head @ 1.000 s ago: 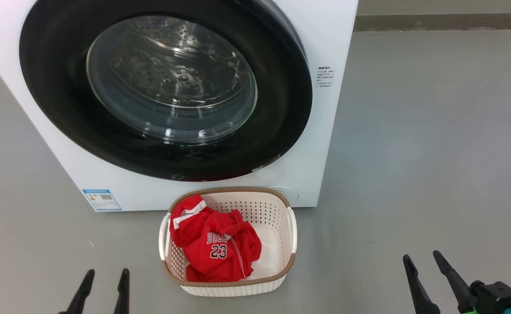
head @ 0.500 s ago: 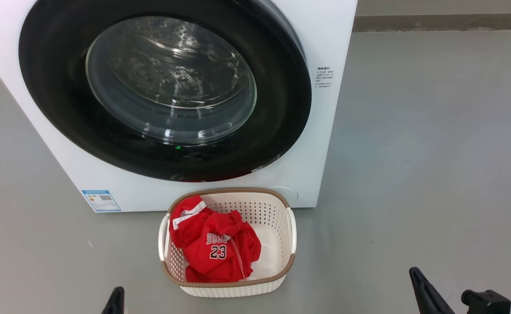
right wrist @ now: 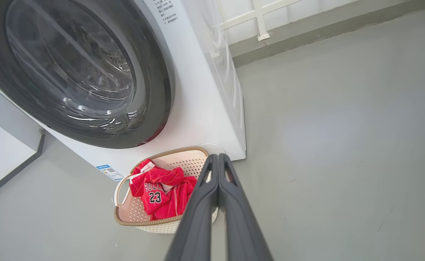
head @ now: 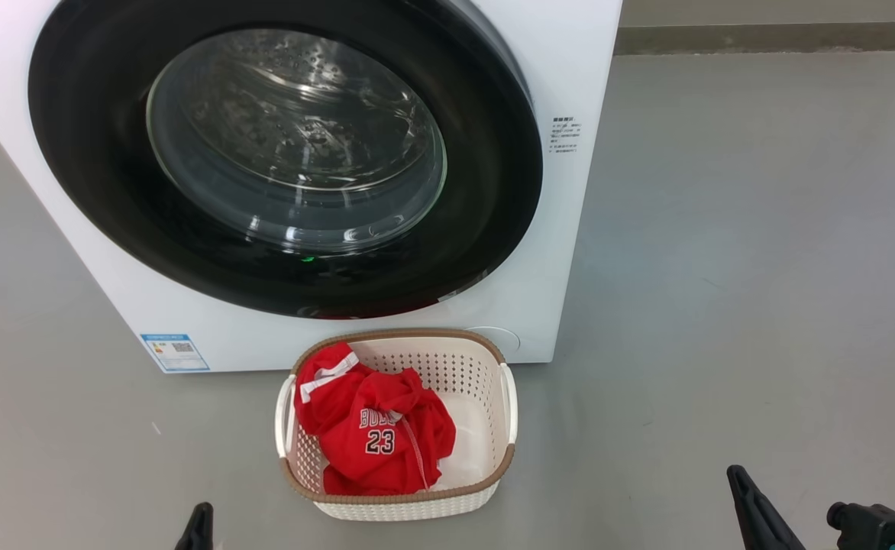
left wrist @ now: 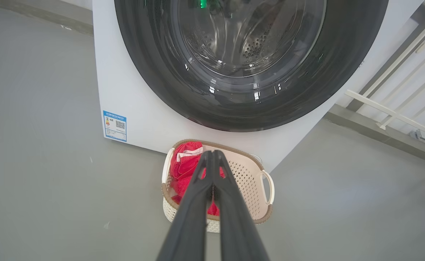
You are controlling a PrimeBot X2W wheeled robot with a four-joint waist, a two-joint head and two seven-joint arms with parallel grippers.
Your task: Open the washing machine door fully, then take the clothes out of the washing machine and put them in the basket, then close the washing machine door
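Nearest to me, the left gripper (left wrist: 210, 154) is closed: its two dark fingers are pressed together and there is nothing between them. In the head view its tip stands at the bottom edge, a little to the left of the basket. The right gripper (right wrist: 218, 156) is closed in the same way and is also empty. It hangs at the lower right of the head view, well apart from the basket, above the grey floor (head: 722, 267). Between the two grippers, and nearer to the left one, the basket (head: 409, 507) stands on the floor just in front of the washing machine (head: 264, 336). The red clothes (head: 371, 428) lie inside the basket, mostly in its left half, with the number 23 facing up and a white trim strip at the far left corner. On the right side the pale bottom of the basket is bare. Behind it, the white front of the machine carries a small blue label (head: 174, 351) at its lower left corner. The door (head: 493, 191) lies shut against the front, and through its glass (head: 295, 137) I see the perforated steel drum. Farther back, a grey skirting (head: 768, 38) runs along the wall.
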